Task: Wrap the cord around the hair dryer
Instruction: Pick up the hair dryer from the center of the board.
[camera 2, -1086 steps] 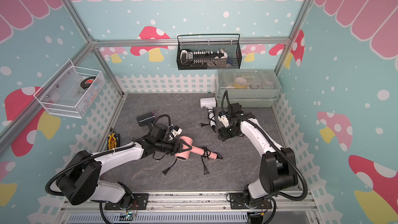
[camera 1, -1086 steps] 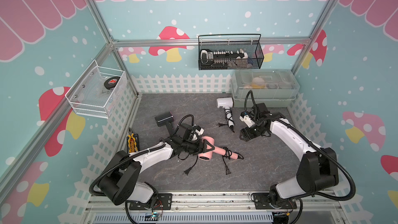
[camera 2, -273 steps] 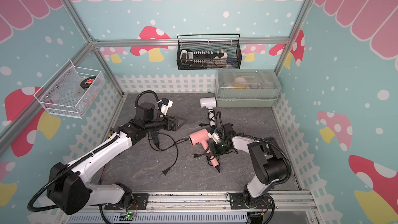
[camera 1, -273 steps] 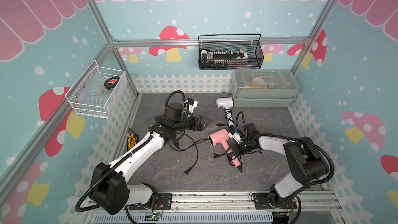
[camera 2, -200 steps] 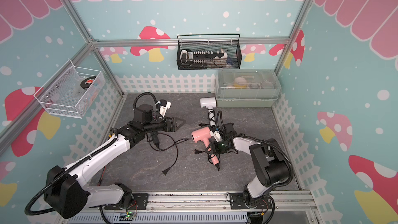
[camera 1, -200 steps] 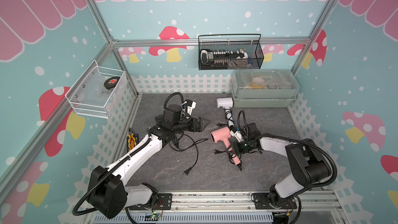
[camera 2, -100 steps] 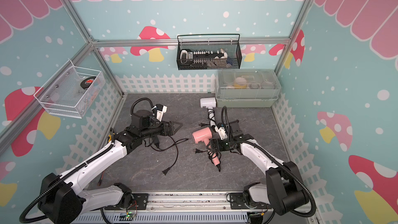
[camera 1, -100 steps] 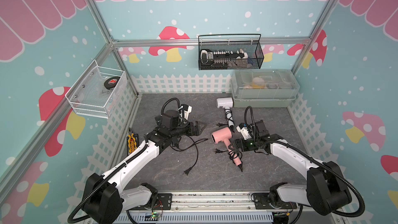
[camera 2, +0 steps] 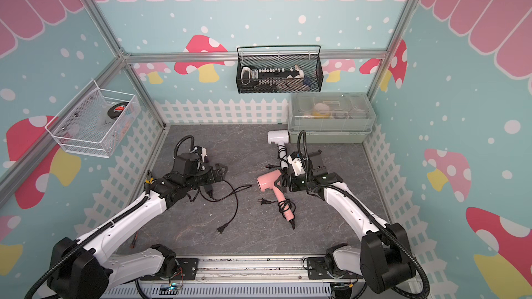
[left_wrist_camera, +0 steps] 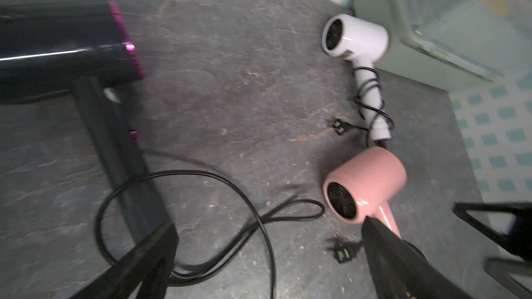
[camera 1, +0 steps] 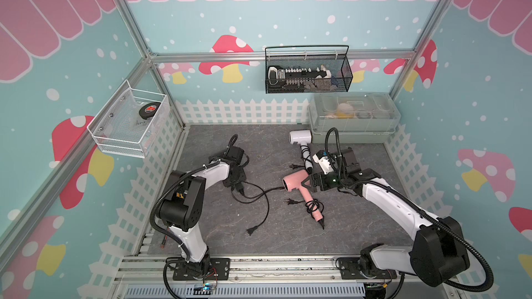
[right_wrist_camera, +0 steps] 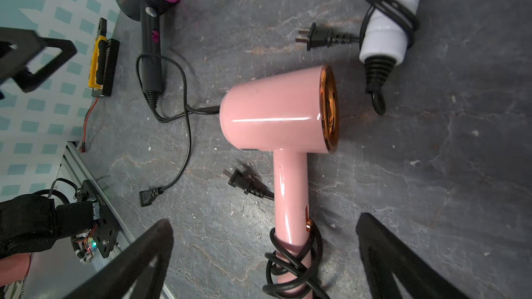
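Pink hair dryer [right_wrist_camera: 276, 116] lay flat on the grey mat [camera 1: 218, 225] around mid-floor, copper-ringed end pointing toward the white hair dryer [camera 1: 300, 137]. Its cord [right_wrist_camera: 293, 260] was looped a few times round the bottom of the handle, and the plug [right_wrist_camera: 241, 181] sat loose just beside it. That one looked finished to me, which would explain the right gripper [right_wrist_camera: 263, 222]. Its jaws were spread wide, one finger on each side of the handle and clear of it, holding nothing. No reason to hang on once the coil stays put by itself.

The white one sat near the storage box [camera 1: 354, 136] with its cord wound on too, so my guess is those two were parked out of the way.

That left the black hair dryer [left_wrist_camera: 66, 50] over on the left side. Its loose cord [camera 1: 266, 205] sprawled in big bends across the mat, one bend running right up to the back of the pink one. The left gripper [left_wrist_camera: 269, 222] was open and empty above where that cord leaves the handle. The wrist view was smeared, so I couldn't say if a finger touched the handle. Probably lining up for the next wrap.
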